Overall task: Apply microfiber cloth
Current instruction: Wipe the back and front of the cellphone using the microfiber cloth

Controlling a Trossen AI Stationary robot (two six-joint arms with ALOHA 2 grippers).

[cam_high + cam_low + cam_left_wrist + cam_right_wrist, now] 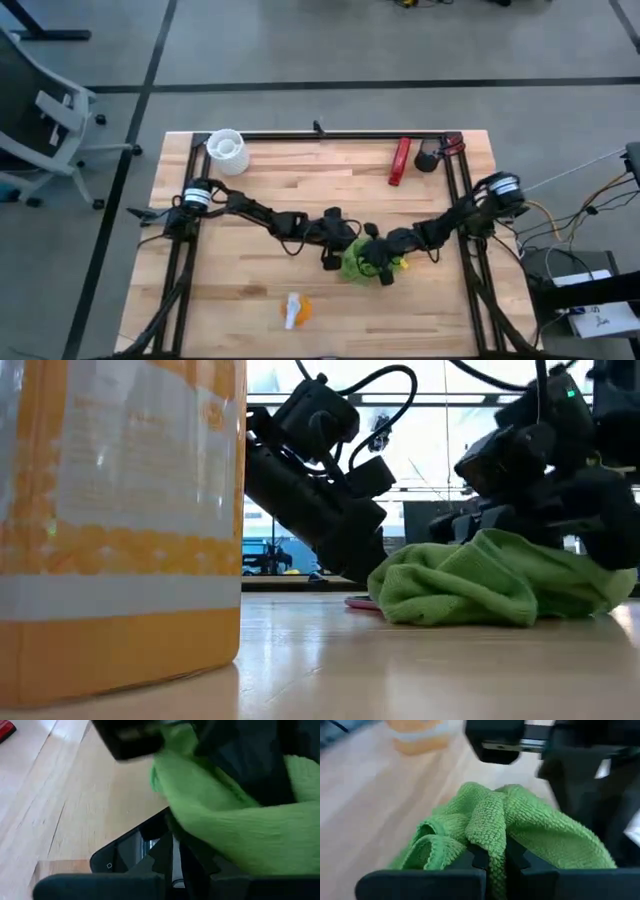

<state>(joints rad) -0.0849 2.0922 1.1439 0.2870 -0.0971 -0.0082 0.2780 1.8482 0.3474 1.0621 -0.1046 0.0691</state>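
floor (400,50): grey tiles, dark seams | office chair (40,110) top-left | windows (430,450) bright behind

Most of the phone (131,851) lies hidden under the cloth (235,827); only one dark corner shows in the left wrist view. In the low view the bottle (120,520) is cut off by the frame's left and top edges. In the high view the left gripper (338,252) is too small to read.
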